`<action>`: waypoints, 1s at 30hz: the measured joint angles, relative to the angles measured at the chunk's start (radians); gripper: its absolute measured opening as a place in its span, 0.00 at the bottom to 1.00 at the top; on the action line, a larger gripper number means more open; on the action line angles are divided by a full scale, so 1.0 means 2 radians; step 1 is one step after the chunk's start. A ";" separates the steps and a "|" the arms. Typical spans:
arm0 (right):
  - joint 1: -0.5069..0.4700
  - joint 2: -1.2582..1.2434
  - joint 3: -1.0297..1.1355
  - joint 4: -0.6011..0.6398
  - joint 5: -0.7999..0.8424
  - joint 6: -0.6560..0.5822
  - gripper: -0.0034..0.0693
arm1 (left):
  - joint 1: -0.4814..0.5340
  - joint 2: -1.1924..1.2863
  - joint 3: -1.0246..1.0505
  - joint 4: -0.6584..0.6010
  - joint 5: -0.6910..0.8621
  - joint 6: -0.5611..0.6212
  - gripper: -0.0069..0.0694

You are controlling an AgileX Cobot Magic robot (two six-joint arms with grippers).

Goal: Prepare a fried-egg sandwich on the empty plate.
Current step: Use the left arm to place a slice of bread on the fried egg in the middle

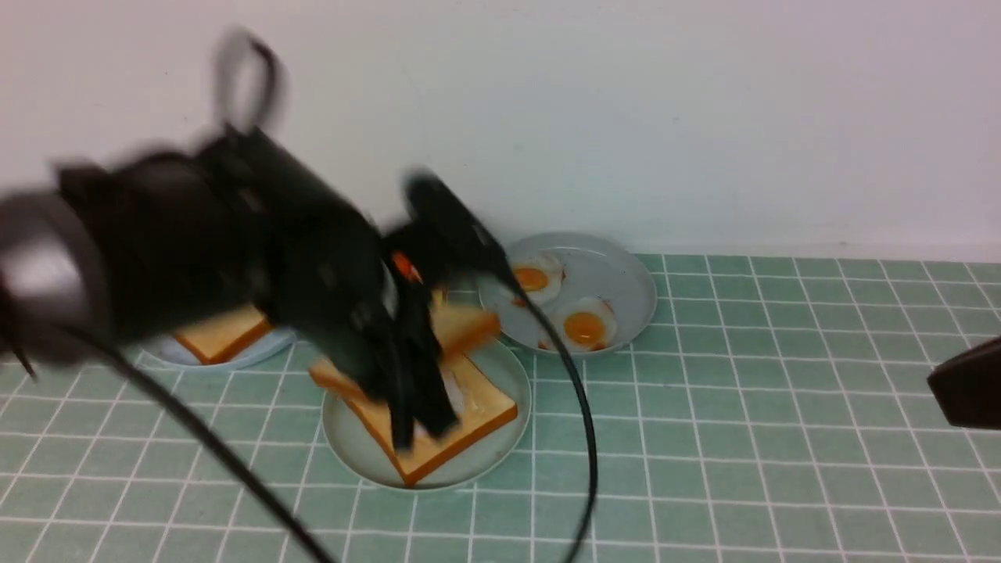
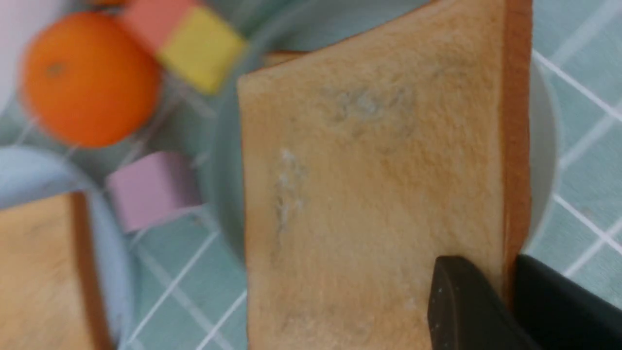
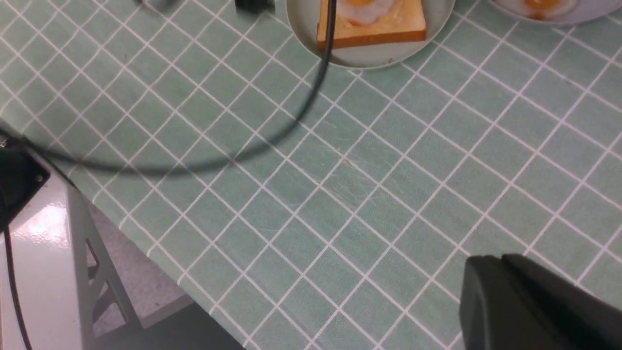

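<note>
Three plates sit on the green-tiled bench (image 1: 782,469). In the middle, the pale mint-green plate (image 1: 352,442) carries a lower toast slice (image 3: 388,24) lying flat, with a fried egg (image 3: 362,8) on top of it. An upper toast slice (image 2: 374,184) hangs tilted over that plate, pinched by its orange-brown crust in the closed left gripper (image 1: 418,414). Whether this slice touches the egg cannot be told through the blur.

To the left, a pale blue plate (image 1: 262,352) holds a spare toast slice (image 1: 223,332). Behind and to the right, a grey-blue plate (image 1: 626,285) carries two more fried eggs (image 1: 586,327).

The right gripper (image 1: 950,383) hangs high at the bench's right side, well apart from the plates. Only a dark part of it shows, but it is closed.
</note>
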 joint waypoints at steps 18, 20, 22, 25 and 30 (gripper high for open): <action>0.000 -0.122 0.000 0.027 0.005 0.000 0.12 | -0.010 0.070 0.010 0.086 -0.057 -0.044 0.22; 0.000 -0.127 0.000 0.028 0.005 0.000 0.12 | -0.010 0.070 0.010 0.098 -0.057 -0.056 0.22; 0.000 -0.137 0.000 0.029 0.005 0.000 0.12 | -0.010 0.070 0.010 0.121 -0.057 -0.080 0.22; 0.000 -0.142 0.000 0.030 0.005 0.005 0.13 | -0.010 0.070 0.010 0.127 -0.060 -0.098 0.22; 0.000 -0.143 0.000 0.030 0.005 0.009 0.13 | -0.010 0.075 0.010 0.126 -0.076 -0.102 0.22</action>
